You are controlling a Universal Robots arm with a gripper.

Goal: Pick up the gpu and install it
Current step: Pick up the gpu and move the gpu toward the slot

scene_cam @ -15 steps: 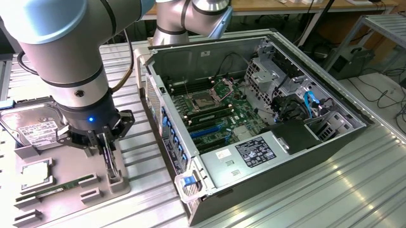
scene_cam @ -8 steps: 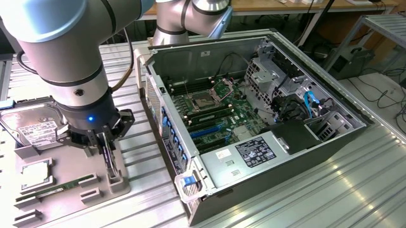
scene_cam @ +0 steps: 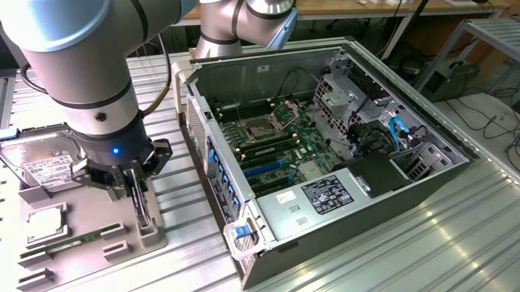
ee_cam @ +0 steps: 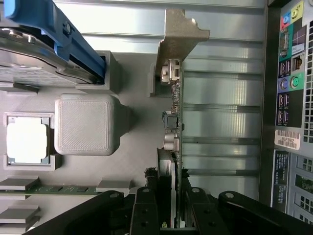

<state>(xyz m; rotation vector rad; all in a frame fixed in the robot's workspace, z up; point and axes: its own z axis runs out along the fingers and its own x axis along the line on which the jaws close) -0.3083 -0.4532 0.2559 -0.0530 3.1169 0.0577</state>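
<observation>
Bench: ribbed aluminium table (scene_cam: pixel 422 255), with an open black computer case (scene_cam: pixel 357 240) beside a grey plastic parts tray (scene_cam: pixel 94 207).
Card: thin green circuit-board gpu with silver end bracket (ee_cam: pixel 177 98), standing edge-on in the tray's slot.
Gripper: your black two-finger gripper (ee_cam: pixel 172 215) is partly closed, jaws pinching the card's two faces.
Handling: probably light, stiff and fragile; grip across the board near the heatsink, off the connector edge.

The parts tray (scene_cam: pixel 89 204) sits on the table (scene_cam: pixel 406 243) at the exterior view's left, with the open pc case (scene_cam: pixel 243 76) just beside it on that view's right and the motherboard (scene_cam: pixel 276 137) inside. On the tray, the hard drive (scene_cam: pixel 45 161) is at the back, and the cpu (scene_cam: pixel 45 222) and ram stick (scene_cam: pixel 77 239) are nearer the front. The gpu (scene_cam: pixel 140 207) stands on edge along the side nearest the case, with the gripper (scene_cam: pixel 136 188) straddling its top.
</observation>
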